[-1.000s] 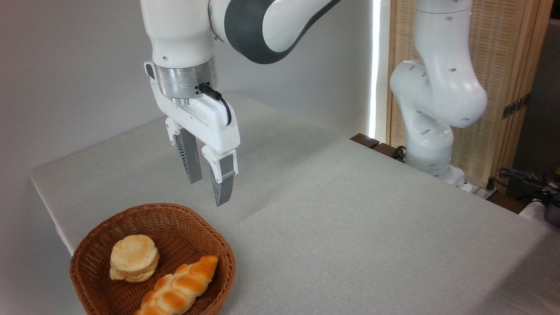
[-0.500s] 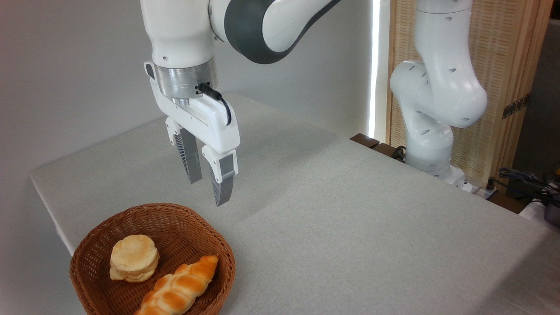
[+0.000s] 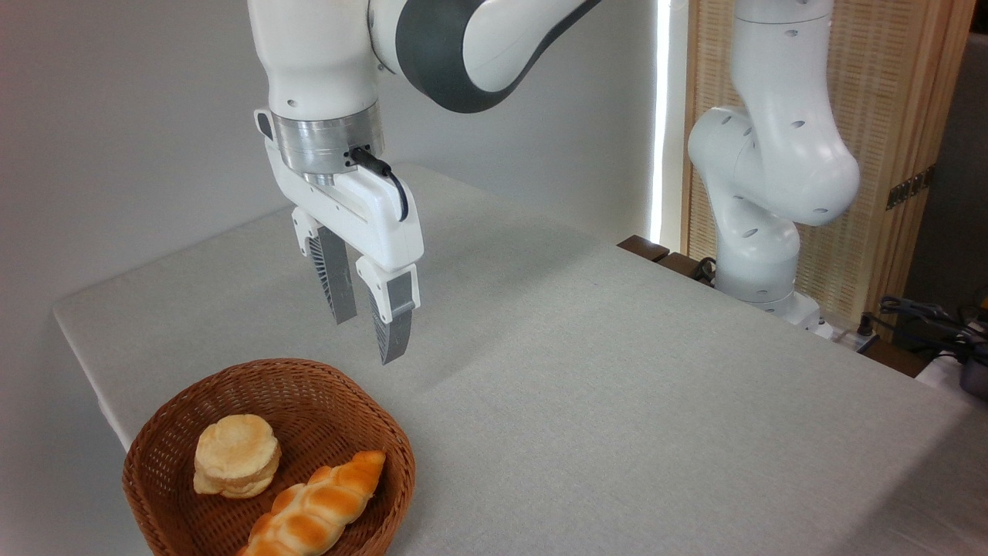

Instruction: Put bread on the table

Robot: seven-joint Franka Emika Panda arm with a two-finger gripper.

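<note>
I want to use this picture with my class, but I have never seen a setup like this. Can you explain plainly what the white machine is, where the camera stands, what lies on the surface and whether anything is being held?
The white machine is a robot arm. It stands at the far right side of the table, bends overhead and ends in a gripper: two grey fingers that act like a pincer. The single picture comes from a fixed camera looking down across the table from one corner.

The table is covered in pale grey cloth. At its near left corner sits a round brown wicker basket. Inside lie two pieces: a small round pale bread, and beside it a longer orange-brown braided loaf.

Nothing is held. The gripper hangs in the air above the basket's far edge, its fingers apart and empty. The bread is not yet on the table.
</note>
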